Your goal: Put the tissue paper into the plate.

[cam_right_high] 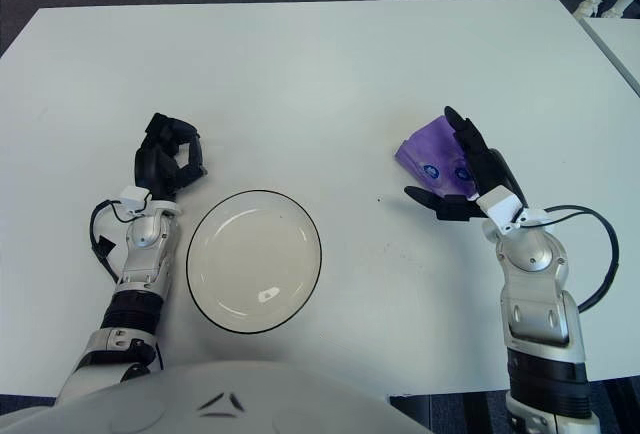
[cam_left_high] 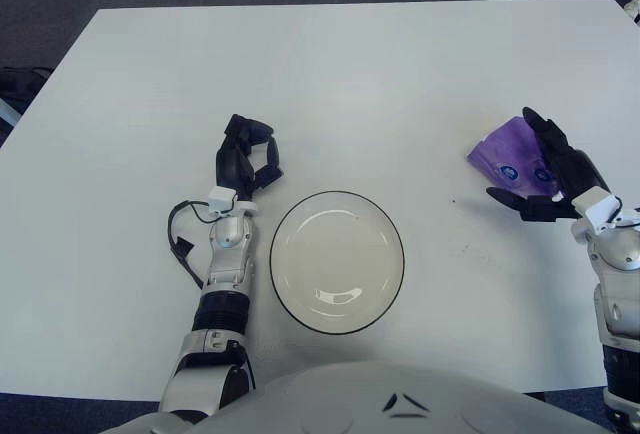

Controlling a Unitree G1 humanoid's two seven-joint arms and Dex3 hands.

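Note:
A purple tissue pack [cam_left_high: 498, 150] lies on the white table near its right side. My right hand [cam_left_high: 527, 176] is over the pack's right part. Its fingers [cam_left_high: 552, 149] stretch across the top, and the thumb [cam_left_high: 512, 198] is spread below the pack's near edge; the hand is open. The part of the pack under the fingers is hidden. A shallow white plate with a dark rim [cam_left_high: 273, 254] stands empty near the table's front middle, well left of the pack. My left hand [cam_left_high: 248, 159] shows curled just beyond the plate's upper left, holding nothing.
A black cable [cam_left_high: 184, 239] loops beside my left forearm. The white table [cam_left_high: 350, 74] stretches on well to the right of my right hand and ends just in front of the plate; dark floor lies beyond its edges.

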